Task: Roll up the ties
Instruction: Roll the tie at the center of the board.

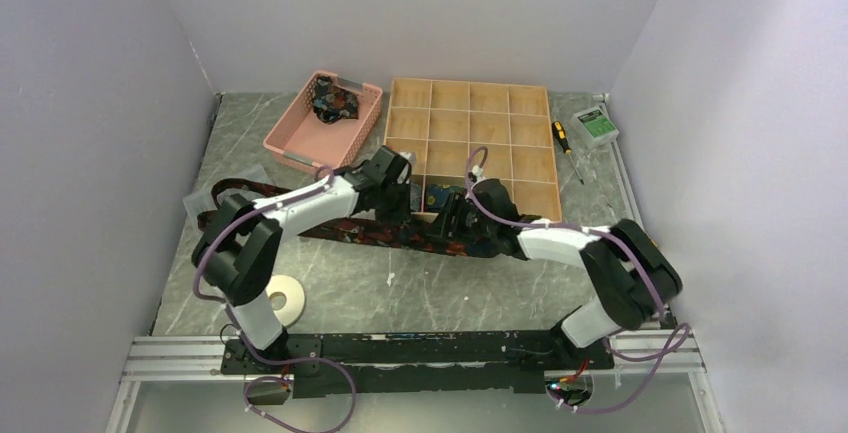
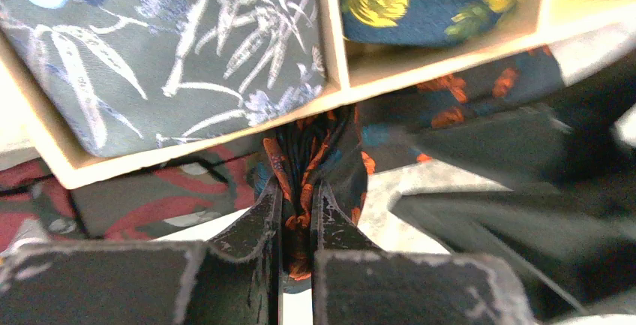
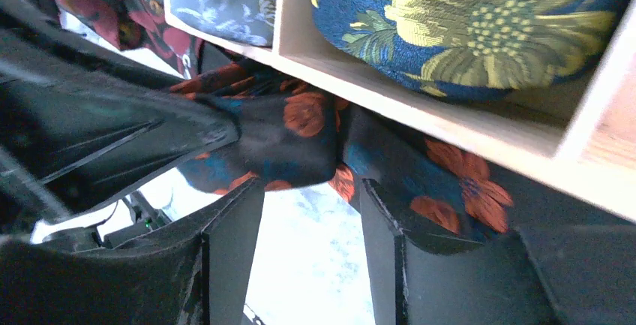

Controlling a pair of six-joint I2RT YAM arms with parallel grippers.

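A long dark tie with orange flowers (image 1: 350,230) lies across the table in front of the wooden compartment tray (image 1: 531,167). My left gripper (image 2: 298,190) is shut on a bunched fold of this tie (image 2: 313,148), right under the tray's near wall. In the top view the left gripper (image 1: 403,198) and right gripper (image 1: 450,221) nearly meet over the tie. My right gripper (image 3: 311,184) stands open, its tips just short of the tie's folded end (image 3: 289,141). Rolled ties fill tray cells: a grey one with white leaves (image 2: 172,47) and a navy one with yellow flowers (image 3: 465,25).
A pink basket (image 1: 290,143) at the back left holds more ties. A white ring of tape (image 1: 285,298) lies near the left arm's base. A screwdriver (image 1: 565,143) and a small green-and-white box (image 1: 595,125) lie right of the tray. A maroon stretch of the gripped tie (image 2: 150,197) lies beside the gripped fold.
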